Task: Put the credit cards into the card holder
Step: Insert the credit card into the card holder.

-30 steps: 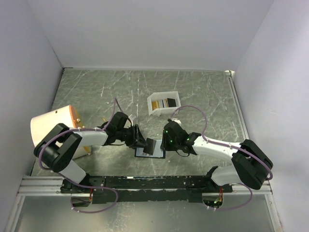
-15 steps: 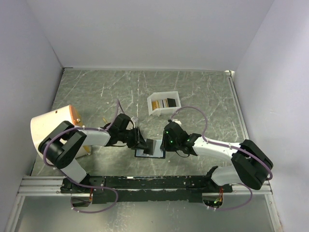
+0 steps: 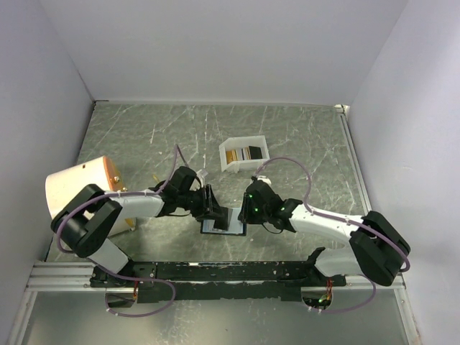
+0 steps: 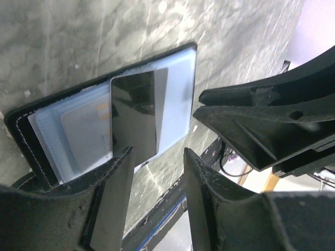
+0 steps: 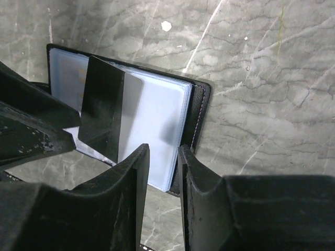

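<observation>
The card holder [image 5: 157,123] lies open by the middle of the desk's [image 3: 302,144] near edge. A dark card [image 4: 137,112] stands tilted over its pale pockets, a corner behind one finger of the released left hand [image 4: 158,152]. The right hand [image 5: 163,149], fingers narrowly parted, grasps nothing.

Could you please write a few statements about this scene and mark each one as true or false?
1. The card holder lies open on the table. True.
2. The white box is empty. False: gold and dark cards lie in it.
3. A dark card stands tilted over the holder's pale pages. True.
4. The right gripper is above the white box. False: it is at the card holder's edge.
</observation>
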Controlling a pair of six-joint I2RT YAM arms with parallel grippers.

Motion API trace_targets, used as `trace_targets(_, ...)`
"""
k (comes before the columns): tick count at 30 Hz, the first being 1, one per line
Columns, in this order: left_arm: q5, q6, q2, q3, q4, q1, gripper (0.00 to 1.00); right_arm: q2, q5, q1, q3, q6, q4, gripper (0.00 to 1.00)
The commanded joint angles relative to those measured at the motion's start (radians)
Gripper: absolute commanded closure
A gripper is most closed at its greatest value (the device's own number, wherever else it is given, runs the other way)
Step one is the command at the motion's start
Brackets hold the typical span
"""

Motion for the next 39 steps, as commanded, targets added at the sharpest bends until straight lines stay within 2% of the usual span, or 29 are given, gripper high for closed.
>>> trace_targets(1,-0.104,0.067,-0.054,0.061,-0.113,-0.006,0.45,-0.033,0.028,-0.012,-0.009,-0.008,-0.01,0.71)
trace_targets(15,-0.1,0.061,0.01,0.047,-0.068,-0.006,0.41,-0.014,-0.01,-0.022,-0.049,0.004,0.039,0.73)
trace_targets(39,0.003,-0.1,0.101,-0.011,0.207,-0.061,0.41,0.002,-0.041,-0.021,-0.072,0.018,0.089,0.74)
